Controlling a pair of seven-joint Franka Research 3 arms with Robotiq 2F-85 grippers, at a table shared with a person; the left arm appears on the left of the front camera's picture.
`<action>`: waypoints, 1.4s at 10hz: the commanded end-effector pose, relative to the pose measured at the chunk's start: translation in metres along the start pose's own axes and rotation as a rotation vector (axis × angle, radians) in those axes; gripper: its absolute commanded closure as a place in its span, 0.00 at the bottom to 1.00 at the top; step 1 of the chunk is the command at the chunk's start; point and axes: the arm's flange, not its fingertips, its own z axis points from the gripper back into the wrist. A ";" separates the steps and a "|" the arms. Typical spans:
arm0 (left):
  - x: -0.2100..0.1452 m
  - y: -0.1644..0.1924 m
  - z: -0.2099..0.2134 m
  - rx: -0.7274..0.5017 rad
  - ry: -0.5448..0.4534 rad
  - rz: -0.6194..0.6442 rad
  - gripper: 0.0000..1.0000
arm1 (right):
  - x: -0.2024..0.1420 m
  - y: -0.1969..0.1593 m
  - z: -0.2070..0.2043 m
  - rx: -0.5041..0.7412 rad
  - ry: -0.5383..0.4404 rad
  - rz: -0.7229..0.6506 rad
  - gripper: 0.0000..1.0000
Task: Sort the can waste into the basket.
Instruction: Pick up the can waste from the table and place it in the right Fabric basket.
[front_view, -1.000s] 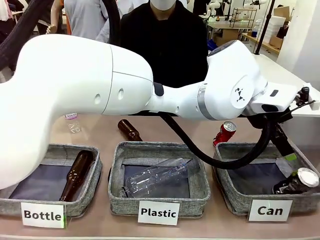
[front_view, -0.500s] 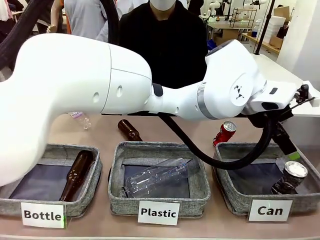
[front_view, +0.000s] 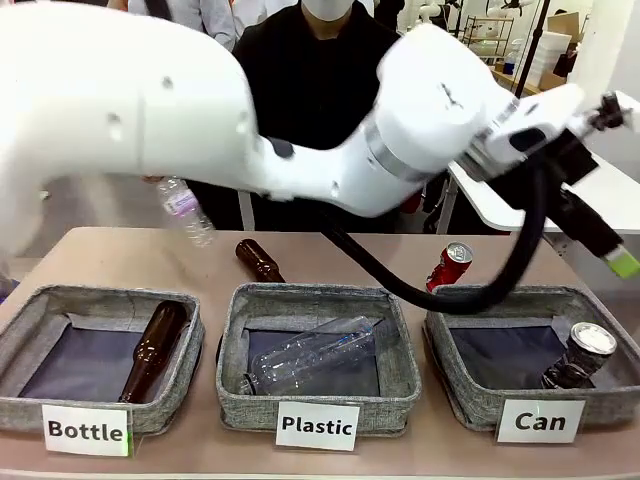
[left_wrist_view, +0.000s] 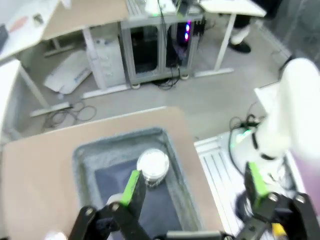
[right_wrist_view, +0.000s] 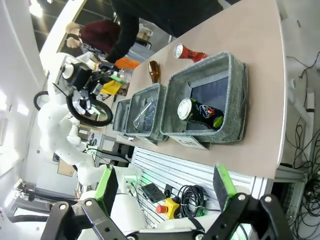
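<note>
A grey-black can (front_view: 580, 354) with a silver lid leans in the right end of the grey "Can" basket (front_view: 455, 375). The crushed red can (front_view: 450, 265) stands on the table just behind that basket. My left gripper (front_view: 615, 258) hangs open and empty above the basket's right end. In the left wrist view the can (left_wrist_view: 152, 165) sits in the basket (left_wrist_view: 84, 155) below the open gripper (left_wrist_view: 194, 185). My right gripper (right_wrist_view: 164, 184) is open and empty, off the table's end, looking at the basket (right_wrist_view: 235, 90), the grey-black can (right_wrist_view: 200, 113) and the red can (right_wrist_view: 189, 51).
The "Plastic" basket (front_view: 400, 375) holds a clear bottle (front_view: 315, 355); the "Bottle" basket (front_view: 185, 385) holds a brown bottle (front_view: 152, 350). Another brown bottle (front_view: 259, 259) lies behind them. A clear plastic bottle (front_view: 186, 213) hovers at the far left. A person stands across the table.
My left gripper has risen up and away from the Can basket, leaving the grey-black can inside, which tipped more upright. The clear bottle at the far left moved up and right.
</note>
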 end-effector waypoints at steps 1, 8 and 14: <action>-0.032 -0.034 0.061 0.066 0.037 -0.095 0.00 | -0.004 0.005 0.003 -0.010 -0.003 -0.008 0.00; -0.002 -0.044 -0.069 -0.043 0.127 -0.324 0.00 | -0.004 0.005 0.003 -0.010 -0.003 -0.008 0.00; -0.010 -0.020 -0.031 0.015 0.089 -0.190 0.00 | 0.000 0.000 0.000 -0.001 0.001 0.000 0.00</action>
